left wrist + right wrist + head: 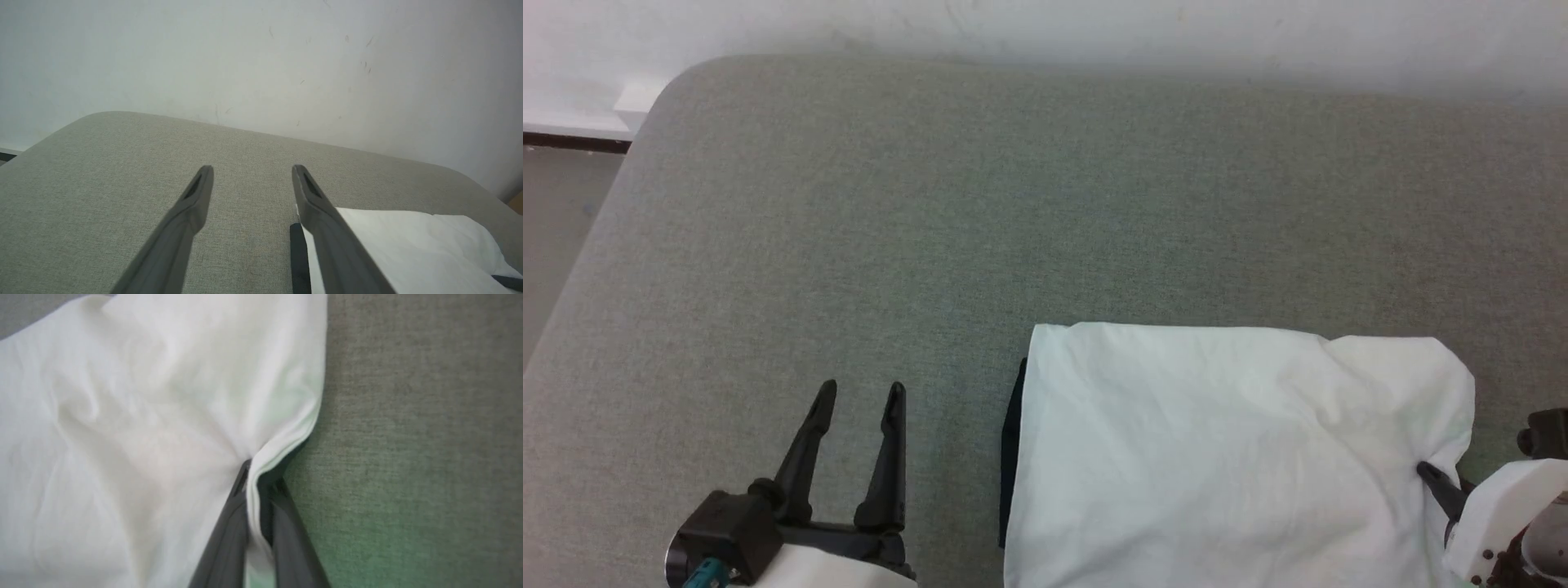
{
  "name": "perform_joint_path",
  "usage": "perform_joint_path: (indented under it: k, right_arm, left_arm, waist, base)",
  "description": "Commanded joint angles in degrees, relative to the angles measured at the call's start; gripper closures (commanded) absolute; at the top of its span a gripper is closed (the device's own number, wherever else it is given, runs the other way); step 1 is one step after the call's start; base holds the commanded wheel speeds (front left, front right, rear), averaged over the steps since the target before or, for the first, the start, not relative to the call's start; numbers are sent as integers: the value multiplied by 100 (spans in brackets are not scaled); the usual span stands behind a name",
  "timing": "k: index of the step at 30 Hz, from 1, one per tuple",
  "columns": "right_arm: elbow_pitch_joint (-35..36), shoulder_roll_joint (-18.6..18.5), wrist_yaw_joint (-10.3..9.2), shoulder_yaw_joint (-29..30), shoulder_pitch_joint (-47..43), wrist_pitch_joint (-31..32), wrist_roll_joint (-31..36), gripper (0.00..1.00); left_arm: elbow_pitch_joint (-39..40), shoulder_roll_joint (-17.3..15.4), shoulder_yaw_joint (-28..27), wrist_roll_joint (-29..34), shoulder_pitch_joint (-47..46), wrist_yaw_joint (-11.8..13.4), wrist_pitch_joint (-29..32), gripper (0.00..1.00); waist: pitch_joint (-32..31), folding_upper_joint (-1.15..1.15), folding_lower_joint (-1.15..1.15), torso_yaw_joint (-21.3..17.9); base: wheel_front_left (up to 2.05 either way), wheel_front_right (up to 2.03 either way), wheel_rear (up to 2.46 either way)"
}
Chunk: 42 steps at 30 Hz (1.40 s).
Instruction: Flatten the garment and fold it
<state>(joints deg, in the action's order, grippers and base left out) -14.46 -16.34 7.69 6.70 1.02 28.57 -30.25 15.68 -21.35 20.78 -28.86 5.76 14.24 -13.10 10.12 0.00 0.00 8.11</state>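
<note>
One garment (1217, 457): white, folded over, lying on the grey cushion (849, 204).
Left gripper (862, 385): fingers wide apart, empty, just beside its left edge.
Right gripper (261, 477): I see it pinching the right edge.

Grey-green fabric surface (1013, 204), beneath and ahead of left gripper (862, 385); white wall (1094, 24) beyond it; dark skirting strip (572, 143) to its far left.

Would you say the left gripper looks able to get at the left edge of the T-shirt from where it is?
Probably yes: the left gripper is open beside the T-shirt, with only bare grey padded surface between it and that edge.
</note>
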Motion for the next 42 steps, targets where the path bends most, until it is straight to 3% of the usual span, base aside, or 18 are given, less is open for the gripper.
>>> perform_joint_path:
  k: [1,5,13,17,31,36,42]
  right_arm:
    - [-207,32,-20,-32,3,-23,65,100]
    - [-247,-109,-20,215,168,-161,220,100]
    - [-470,-642,-20,1243,145,-138,644,100]
    - [-308,-574,-20,1432,49,-65,692,100]
    - [2095,412,-20,-78,-450,1337,-3,100]
    - [2302,610,-20,-520,-286,1608,72,100]
    - [2068,780,-20,-965,29,1722,225,100]
  left_arm:
    - [14,-19,-9,-44,-15,25,12,0]
    - [12,-36,-25,-93,77,31,11,0]
    - [-16,-129,7,-98,215,43,75,0]
    - [-3,-171,-18,-124,325,82,98,0]
    - [-49,-42,59,-274,454,31,35,0]
    - [-122,26,94,-303,387,-32,-4,0]
    - [-194,82,118,-305,275,-88,-40,0]
  waist:
    - [-86,0,0,-44]
    - [-235,0,0,-139]
    - [-541,0,0,-238]
    - [-699,0,0,-265]
    - [-839,0,0,-303]
    - [-738,0,0,-141]
    - [-560,0,0,84]
  base:
    - [0,0,0]
    - [0,0,0]
    - [0,0,0]
    - [0,0,0]
    - [0,0,0]
    - [0,0,0]
    - [0,0,0]
